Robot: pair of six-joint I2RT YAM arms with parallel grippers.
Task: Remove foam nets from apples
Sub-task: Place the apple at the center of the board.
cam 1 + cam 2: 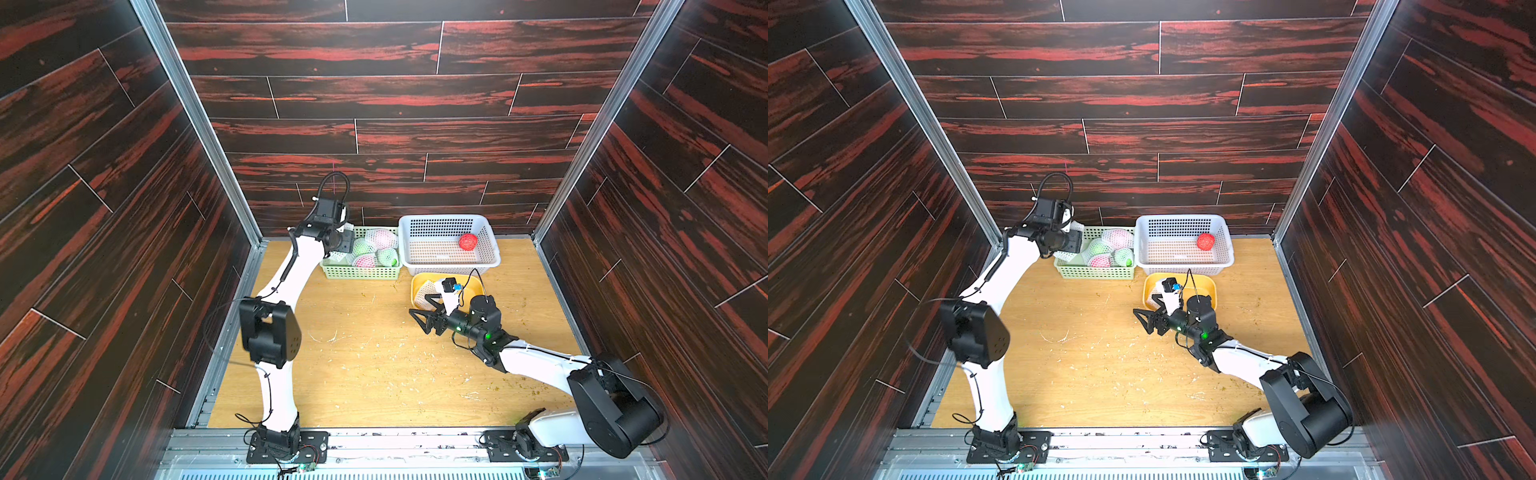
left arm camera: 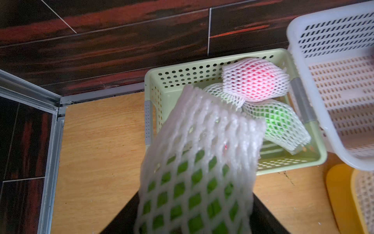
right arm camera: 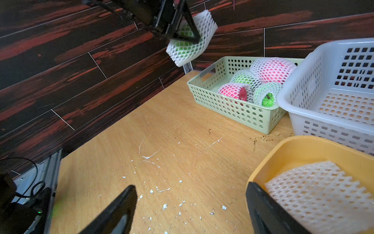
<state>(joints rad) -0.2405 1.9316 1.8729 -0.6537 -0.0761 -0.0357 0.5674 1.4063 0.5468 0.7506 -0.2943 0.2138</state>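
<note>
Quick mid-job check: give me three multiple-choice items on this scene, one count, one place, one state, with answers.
1. How many netted apples lie in the green basket? A two; B four; C six.
2. Where is the bare red apple? A green basket; B white basket; C cardboard box.
3. The right gripper is: A open, empty; B shut on a net; C shut on an apple.
Answers: B, two pink and two green show through mesh; B, it sits alone there; A, its fingers spread with nothing between.
</note>
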